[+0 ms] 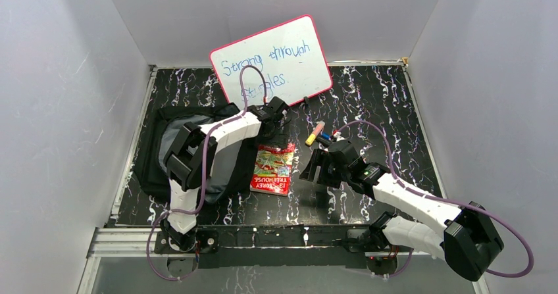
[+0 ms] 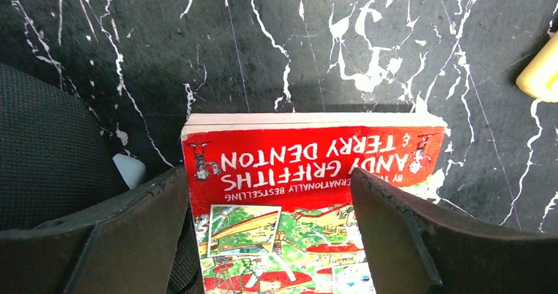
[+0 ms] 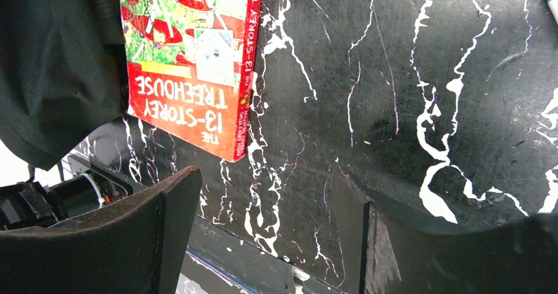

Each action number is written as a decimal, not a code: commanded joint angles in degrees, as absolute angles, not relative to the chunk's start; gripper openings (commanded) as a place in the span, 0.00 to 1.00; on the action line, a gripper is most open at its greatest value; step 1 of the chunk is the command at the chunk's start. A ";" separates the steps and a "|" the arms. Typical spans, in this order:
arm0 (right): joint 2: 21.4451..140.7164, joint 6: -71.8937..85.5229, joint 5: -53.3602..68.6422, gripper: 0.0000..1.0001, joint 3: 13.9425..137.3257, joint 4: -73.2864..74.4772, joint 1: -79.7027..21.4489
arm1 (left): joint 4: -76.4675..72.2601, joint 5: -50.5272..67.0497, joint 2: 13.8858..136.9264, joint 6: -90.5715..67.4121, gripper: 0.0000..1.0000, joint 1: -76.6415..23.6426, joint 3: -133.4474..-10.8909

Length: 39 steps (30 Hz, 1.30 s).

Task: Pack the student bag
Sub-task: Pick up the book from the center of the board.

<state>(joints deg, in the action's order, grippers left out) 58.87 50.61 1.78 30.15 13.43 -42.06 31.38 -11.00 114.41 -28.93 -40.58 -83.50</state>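
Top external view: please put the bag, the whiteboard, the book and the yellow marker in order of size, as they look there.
1. The bag and the whiteboard look about alike; the bag is partly covered, so I do not rank them.
2. The book.
3. The yellow marker.

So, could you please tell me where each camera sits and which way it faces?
Top external: high behind the robot, looking down at the table, student bag, 13-Storey Treehouse book and whiteboard; left arm and right arm show.
Left wrist: over the book's author end, facing down; left gripper open, one finger at the book's left edge, the other over its cover.
Right wrist: low over the table, facing the book's title corner and the student bag; right gripper open over bare table.
Shared: all three views show the book.
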 commanded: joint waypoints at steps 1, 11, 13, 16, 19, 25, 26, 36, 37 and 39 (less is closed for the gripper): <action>58.08 50.17 2.20 0.81 30.59 12.06 -41.92 | 35.41 -5.79 112.97 -30.69 0.88 -40.90 -80.10; 56.66 51.10 0.96 0.82 30.31 13.01 -41.93 | 34.89 -2.90 113.73 -32.29 0.88 -44.21 -84.01; 56.53 51.38 0.54 0.83 30.11 13.32 -41.92 | 34.88 -3.19 112.99 -32.49 0.88 -44.38 -84.00; 56.65 51.87 0.27 0.83 29.74 13.36 -41.92 | 35.60 -5.84 110.80 -32.52 0.88 -44.32 -83.58; 57.10 52.49 0.51 0.84 29.38 12.58 -41.94 | 36.61 -8.01 108.63 -32.50 0.89 -44.30 -82.80; 59.18 54.69 1.83 0.82 28.14 9.09 -41.94 | 36.65 -7.35 105.62 -33.14 0.89 -44.31 -80.41; 59.66 55.10 2.18 0.82 27.83 8.40 -41.98 | 36.61 -6.85 105.24 -33.40 0.89 -44.30 -79.86; 62.31 57.22 4.37 0.82 26.28 4.66 -41.92 | 32.81 -2.15 101.57 -37.27 0.89 -45.85 -71.35; 62.16 57.23 4.40 0.82 26.20 4.66 -41.92 | 32.65 -2.11 101.52 -37.53 0.90 -46.38 -71.10; 62.18 57.22 4.39 0.82 26.04 4.66 -41.95 | 32.54 -2.18 101.61 -38.06 0.89 -47.63 -70.82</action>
